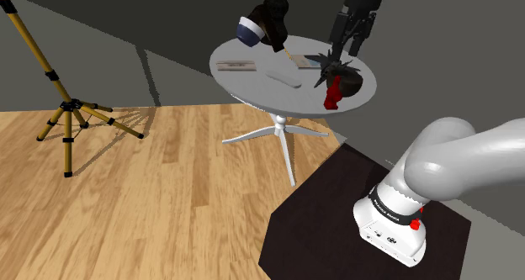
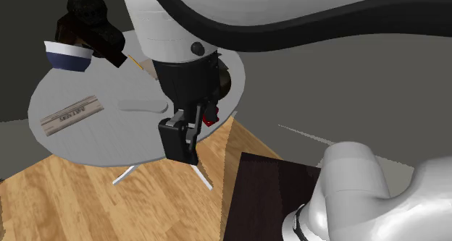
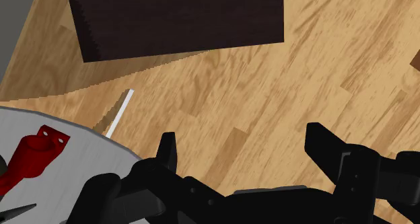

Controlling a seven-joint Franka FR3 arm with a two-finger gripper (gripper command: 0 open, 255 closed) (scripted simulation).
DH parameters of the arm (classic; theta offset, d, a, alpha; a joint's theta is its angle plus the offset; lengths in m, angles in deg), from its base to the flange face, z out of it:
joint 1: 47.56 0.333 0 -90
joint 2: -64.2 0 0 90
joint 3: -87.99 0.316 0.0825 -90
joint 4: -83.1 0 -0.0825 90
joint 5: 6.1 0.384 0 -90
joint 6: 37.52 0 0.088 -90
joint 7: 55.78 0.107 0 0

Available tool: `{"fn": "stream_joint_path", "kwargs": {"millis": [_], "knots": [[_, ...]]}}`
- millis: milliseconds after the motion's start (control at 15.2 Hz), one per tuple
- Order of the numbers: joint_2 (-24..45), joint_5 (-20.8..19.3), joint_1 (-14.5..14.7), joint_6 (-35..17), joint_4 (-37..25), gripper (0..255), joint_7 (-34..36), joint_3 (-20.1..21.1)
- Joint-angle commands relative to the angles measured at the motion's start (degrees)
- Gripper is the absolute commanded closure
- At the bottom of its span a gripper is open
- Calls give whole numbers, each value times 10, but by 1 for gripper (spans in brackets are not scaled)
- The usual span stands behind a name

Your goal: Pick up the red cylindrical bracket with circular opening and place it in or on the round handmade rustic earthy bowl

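Observation:
The red bracket (image 1: 334,92) lies on the round grey table (image 1: 252,87) near its edge closest to the stand; its tube and holed flange show in the wrist view (image 3: 33,152). Right beside it sits a dark brown round bowl (image 1: 352,83), also seen behind the hand (image 2: 225,80). My black gripper (image 1: 349,48) hangs above the bracket and bowl, open, with nothing between its fingers (image 3: 246,152). In the wrist view the bracket lies off beyond one finger, and the wooden floor shows between the fingers. The hand (image 2: 181,149) hides part of the bracket (image 2: 210,121) in one outside view.
A blue bowl with a white rim (image 1: 250,31), a dark bulky object (image 1: 273,18), a flat labelled box (image 1: 237,66), a pale oblong thing (image 1: 283,76) and a dark spiky item (image 1: 338,66) share the table. A tripod (image 1: 71,110) stands on the floor. The dark stand top (image 1: 353,219) is below.

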Motion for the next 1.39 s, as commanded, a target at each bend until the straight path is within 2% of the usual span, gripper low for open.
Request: {"fn": "stream_joint_path", "kwargs": {"millis": [0, 660, 1320], "knots": [[0, 0, 0, 0, 0, 0, 0, 0], [31, -55, -49, -162, 99, 0, -72, -93], [142, -76, -83, -337, 131, 0, -153, -200]]}}
